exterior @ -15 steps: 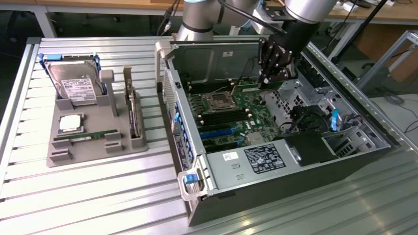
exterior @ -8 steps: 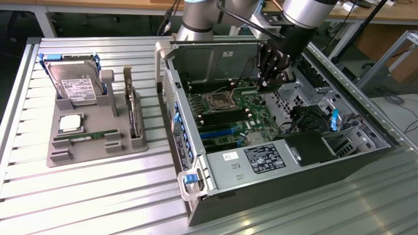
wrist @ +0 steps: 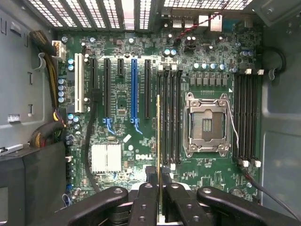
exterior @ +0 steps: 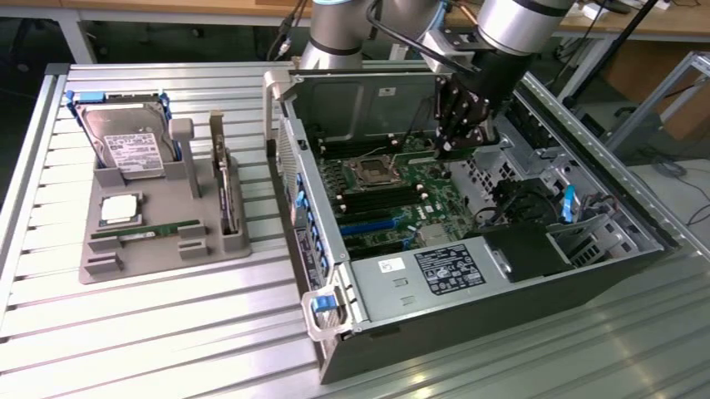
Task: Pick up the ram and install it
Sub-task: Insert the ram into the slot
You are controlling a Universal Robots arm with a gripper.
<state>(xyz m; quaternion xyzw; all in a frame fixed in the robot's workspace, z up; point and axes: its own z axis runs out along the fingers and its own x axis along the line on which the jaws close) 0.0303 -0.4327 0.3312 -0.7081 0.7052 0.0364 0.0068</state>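
One ram stick pinched above the memory slots

Two black fingers (wrist: pixel 146 203) of the gripper (wrist: pixel 159 200) are pressed together on the ram (wrist: pixel 158 141), which the wrist view sees edge-on as a thin gold-green line. The stick hangs inside the open case (exterior: pixel 466 324), over the board (wrist: pixel 122 155). It runs parallel to the dark slots (wrist: pixel 170 113) that lie between the long expansion slots and the socket (wrist: pixel 207 125). It sits close to the outermost slot of that bank; whether its lower edge touches the slot cannot be told. In the exterior view the gripper is low inside the case, above the board. A twin stick (exterior: pixel 146 231) lies in the grey tray (exterior: pixel 145 270) beside the case.

By its look the ram should be light and stiff, but thin and easily harmed: a twist or a one-sided push could probably crack it or bend the slot. The flat faces offer little friction, so a firm, centred pinch near the top edge seems best, clear of the contact edge, with the stick kept upright and square to the slot
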